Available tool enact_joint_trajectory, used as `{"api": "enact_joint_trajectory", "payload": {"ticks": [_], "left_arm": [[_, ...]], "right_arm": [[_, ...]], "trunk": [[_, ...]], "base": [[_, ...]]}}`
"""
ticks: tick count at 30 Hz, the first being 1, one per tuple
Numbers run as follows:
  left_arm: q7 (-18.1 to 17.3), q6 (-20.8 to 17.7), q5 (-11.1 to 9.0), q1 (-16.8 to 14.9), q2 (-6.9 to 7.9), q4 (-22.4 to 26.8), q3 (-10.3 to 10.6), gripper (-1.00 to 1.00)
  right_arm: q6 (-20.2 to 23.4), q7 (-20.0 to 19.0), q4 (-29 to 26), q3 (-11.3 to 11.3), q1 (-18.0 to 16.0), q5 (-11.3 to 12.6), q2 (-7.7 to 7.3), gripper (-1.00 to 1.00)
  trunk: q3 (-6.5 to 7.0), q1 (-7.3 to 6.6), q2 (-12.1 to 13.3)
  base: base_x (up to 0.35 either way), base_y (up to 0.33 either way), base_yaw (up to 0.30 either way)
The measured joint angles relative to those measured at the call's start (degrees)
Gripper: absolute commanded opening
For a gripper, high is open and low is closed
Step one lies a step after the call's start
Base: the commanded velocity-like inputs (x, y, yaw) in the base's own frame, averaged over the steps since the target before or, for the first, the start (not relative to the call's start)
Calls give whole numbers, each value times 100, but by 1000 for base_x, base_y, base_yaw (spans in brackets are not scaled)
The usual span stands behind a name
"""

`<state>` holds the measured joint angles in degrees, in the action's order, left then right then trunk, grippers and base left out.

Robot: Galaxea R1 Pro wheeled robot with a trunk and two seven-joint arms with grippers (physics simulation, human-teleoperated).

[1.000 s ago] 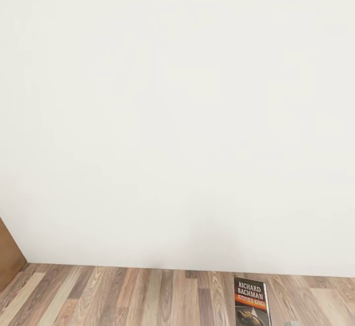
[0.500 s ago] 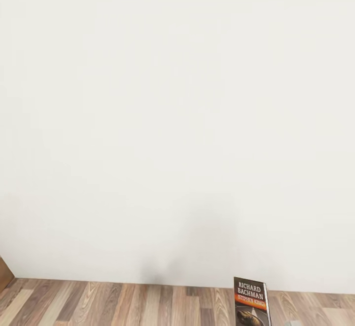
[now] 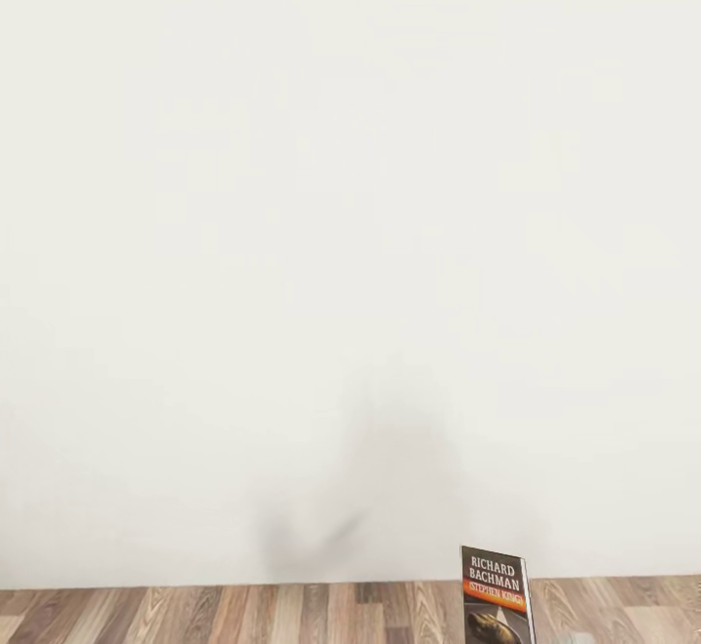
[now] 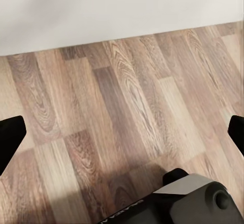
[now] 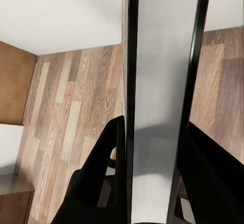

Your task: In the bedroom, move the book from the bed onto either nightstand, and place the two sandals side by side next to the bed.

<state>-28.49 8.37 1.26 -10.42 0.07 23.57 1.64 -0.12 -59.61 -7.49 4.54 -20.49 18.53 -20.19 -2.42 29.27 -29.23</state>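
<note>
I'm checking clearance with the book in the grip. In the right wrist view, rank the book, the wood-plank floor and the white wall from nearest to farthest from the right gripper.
1. The book: clamped between the fingers of the right gripper.
2. The wood-plank floor: beyond the fingers, on both sides of the book.
3. The white wall: farthest, rising where the floor ends.
</note>
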Motion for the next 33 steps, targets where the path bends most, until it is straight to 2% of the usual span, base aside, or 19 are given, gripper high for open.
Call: {"api": "enact_joint_trajectory", "payload": {"ticks": [33], "left_arm": [[0,-1,0,-1,0,1,0,100]], "right_arm": [[1,25,-1,5,-1,-2,0,-100]], "trunk": [[163,0,-3]], "base": [[0,0,-266]]}}
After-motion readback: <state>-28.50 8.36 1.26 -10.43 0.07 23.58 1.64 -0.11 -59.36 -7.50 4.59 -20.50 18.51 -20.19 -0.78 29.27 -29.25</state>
